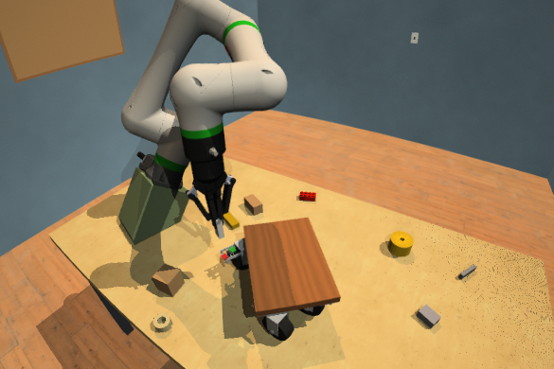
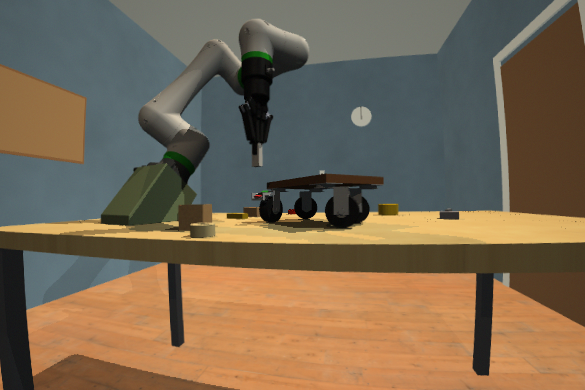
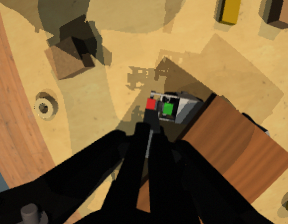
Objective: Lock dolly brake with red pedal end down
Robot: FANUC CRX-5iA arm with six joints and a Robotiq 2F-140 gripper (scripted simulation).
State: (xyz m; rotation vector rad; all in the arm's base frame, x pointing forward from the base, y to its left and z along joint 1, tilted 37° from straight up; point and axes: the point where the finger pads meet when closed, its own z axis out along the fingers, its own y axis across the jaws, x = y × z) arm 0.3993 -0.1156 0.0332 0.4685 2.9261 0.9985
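Note:
The dolly (image 1: pixel 289 265) has a brown wooden deck and black casters and stands on the table on all its wheels; it also shows in the exterior view (image 2: pixel 325 192) and in the wrist view (image 3: pixel 237 152). Its brake pedal (image 1: pixel 228 254) sticks out from the caster at the far-left corner, with a red end and a green end (image 3: pixel 160 106). In the exterior view the red end (image 2: pixel 256 195) sits low at the pedal's outer tip. My gripper (image 1: pixel 220 232) (image 2: pixel 256 159) is shut and empty, well above the pedal and clear of the dolly.
A green robot base block (image 1: pixel 149 208), a yellow bar (image 1: pixel 231 219), two brown blocks (image 1: pixel 253 203) (image 1: pixel 168 280), a red brick (image 1: pixel 307 196), a yellow spool (image 1: pixel 401 243), a grey ring (image 1: pixel 162 323) and grey blocks (image 1: pixel 428 315) lie around on the table.

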